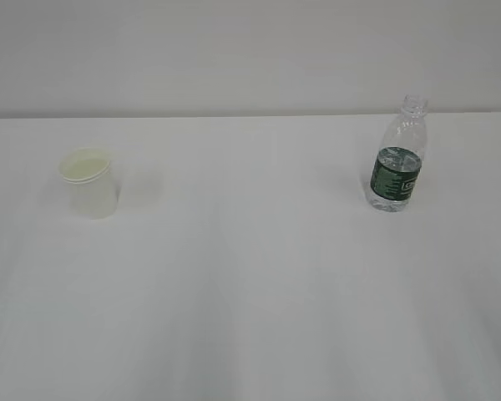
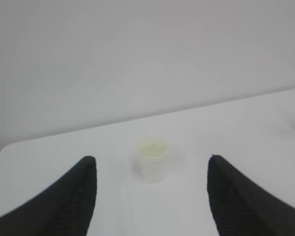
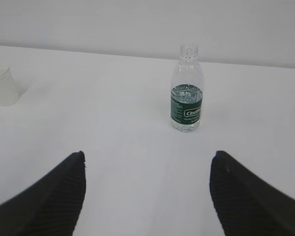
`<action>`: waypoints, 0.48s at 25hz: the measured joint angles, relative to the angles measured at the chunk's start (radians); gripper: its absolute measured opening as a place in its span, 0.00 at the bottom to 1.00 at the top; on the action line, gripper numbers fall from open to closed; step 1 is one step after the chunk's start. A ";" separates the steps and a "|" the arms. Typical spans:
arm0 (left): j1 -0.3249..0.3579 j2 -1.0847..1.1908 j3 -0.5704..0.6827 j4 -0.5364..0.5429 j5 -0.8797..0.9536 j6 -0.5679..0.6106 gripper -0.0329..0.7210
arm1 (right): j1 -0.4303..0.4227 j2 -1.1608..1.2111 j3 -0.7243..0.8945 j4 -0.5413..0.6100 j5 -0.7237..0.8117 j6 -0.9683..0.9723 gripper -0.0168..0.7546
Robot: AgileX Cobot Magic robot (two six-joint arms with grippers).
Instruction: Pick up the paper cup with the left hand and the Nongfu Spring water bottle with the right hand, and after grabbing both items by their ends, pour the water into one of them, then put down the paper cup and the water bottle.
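Neither claw is showing in the exterior view, where the paper cup (image 1: 90, 183) is standing upright toward the left side of the white worktop (image 1: 259, 284) and the Nongfu Spring water bottle (image 1: 397, 156) is standing upright toward the right side, nearer the back edge, the two well apart. The water (image 1: 393, 185) is filling only the lower part of the uncapped bottle, about up to the top of the green label. In the left wrist view, the left hand (image 2: 151, 196) is hanging with its jaws spread wide and gripping nothing, the cup sitting ahead of it and lined up between the fingers, near the back edge of the worktop. In the right wrist view, the right hand (image 3: 147, 196) is likewise gaping wide and empty, with the bottle ahead of it and slightly right of centre, and the cup is peeking in at the far left. Judging from this, either nothing is done yet or everything is: both items are resting free on the worktop, and the pictures are not telling which.
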 joint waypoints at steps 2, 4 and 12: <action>-0.009 -0.008 0.000 -0.002 0.050 0.000 0.71 | 0.000 -0.040 0.000 -0.010 0.049 0.004 0.79; -0.011 -0.018 0.000 -0.002 0.099 0.000 0.70 | 0.000 -0.076 0.000 -0.025 0.096 0.004 0.79; -0.011 -0.048 0.000 -0.082 0.292 0.000 0.69 | 0.000 -0.181 -0.101 -0.142 0.367 0.021 0.79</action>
